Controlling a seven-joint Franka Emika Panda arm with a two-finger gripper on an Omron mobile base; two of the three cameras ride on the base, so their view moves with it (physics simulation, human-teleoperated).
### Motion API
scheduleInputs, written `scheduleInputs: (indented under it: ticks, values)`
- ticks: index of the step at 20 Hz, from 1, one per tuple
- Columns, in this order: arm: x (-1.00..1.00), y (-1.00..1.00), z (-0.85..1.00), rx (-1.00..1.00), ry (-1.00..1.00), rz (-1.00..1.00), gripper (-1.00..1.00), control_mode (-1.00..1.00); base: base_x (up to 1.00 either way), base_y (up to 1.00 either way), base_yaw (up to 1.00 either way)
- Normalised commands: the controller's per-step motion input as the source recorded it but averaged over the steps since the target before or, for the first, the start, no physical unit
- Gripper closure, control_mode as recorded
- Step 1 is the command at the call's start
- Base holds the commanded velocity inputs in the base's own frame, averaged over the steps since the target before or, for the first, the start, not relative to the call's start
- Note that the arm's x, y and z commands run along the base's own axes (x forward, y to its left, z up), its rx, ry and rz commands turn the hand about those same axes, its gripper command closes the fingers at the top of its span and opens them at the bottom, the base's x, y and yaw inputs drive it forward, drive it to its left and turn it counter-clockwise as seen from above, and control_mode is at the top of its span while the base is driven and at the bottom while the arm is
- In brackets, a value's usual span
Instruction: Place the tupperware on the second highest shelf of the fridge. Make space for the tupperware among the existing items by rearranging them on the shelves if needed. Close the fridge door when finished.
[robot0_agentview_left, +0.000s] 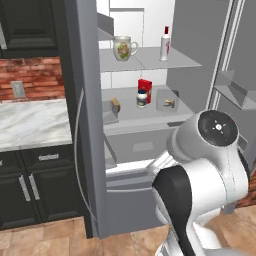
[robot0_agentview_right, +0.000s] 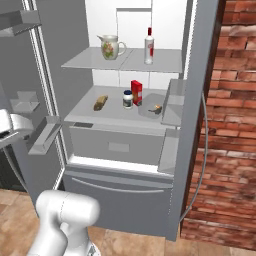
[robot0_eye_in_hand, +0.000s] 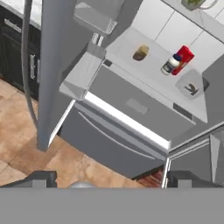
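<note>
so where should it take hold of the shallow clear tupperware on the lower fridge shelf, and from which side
Probably across the two long walls of the shallow clear tupperware, coming from the open front, slightly above. It sits flat at the right end of the pale grey shelf, and the small white-labelled jar and red box crowd its left.

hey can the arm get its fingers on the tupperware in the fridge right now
Probably yes. Both fridge doors stand open, and the tupperware sits at the right of its shelf, apart from the red box and jar. The gripper is open and empty, back from the fridge.
</note>
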Motion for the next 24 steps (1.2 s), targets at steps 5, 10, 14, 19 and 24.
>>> scheduleInputs:
  ticks: [5, 10, 14, 19, 24]
  values:
    - [0.00, 1.00, 0.00, -0.44, 0.00, 0.12, -1.00, -1.00, 0.00, 0.00, 0.00]
    - [0.07, 1.00, -0.07, -0.44, 0.00, 0.08, -1.00, -1.00, 0.00, 0.00, 0.00]
    - [0.29, 1.00, -0.18, -0.44, 0.00, 0.02, -1.00, -1.00, 0.00, 0.00, 0.00]
    - [0.44, 1.00, -0.32, -0.40, 0.00, 0.00, -1.00, -1.00, 0.00, 0.00, 0.00]
    - [0.65, 0.72, -0.42, -0.26, 0.00, -0.03, -1.00, -1.00, 0.00, 0.00, 0.00]
